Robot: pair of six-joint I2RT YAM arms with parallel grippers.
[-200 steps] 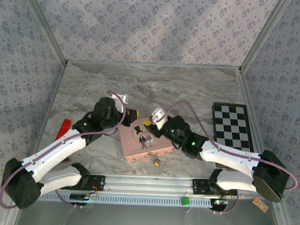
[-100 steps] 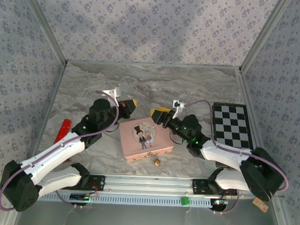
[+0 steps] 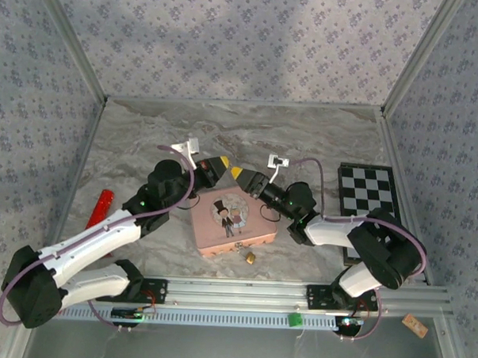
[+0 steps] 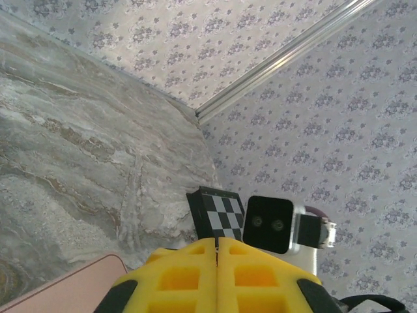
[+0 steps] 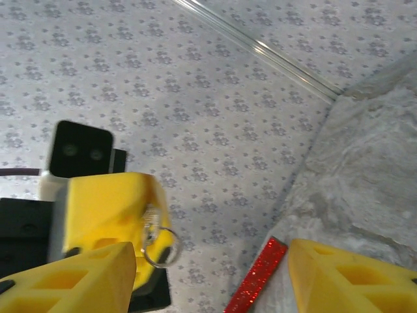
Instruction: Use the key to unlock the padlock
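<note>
Padlock: small brass padlock (image 3: 251, 257) lying on the surface (image 3: 145, 143) just off the near edge of the pink tin (image 3: 207, 229), close to its clasp. I cannot tell whether the two touch.
Padlock handling: probably light, hard and smooth, so it is likely to skid or spin when a key pushes into it. Best pinched across the flat sides of the body, leaving the keyhole end and the thin shackle free.
Key: a slim metal piece with a ring (image 5: 150, 228), very likely the key, hangs from the tips of the left gripper (image 3: 221, 163), held in the air above the far edge of the tin.
Key handling: stiff, thin and slick, and likely to swivel in a soft pinch. A hold on the head end would let the blade stick out.
Left fingers (image 4: 176, 277): clenched together, grasping that key.
Right gripper (image 5: 212, 261): fingers spread apart, nothing between them, facing the left tips at close range.
Pink tin: lid down, so the contents are hidden. Nothing rests on the lid.
</note>
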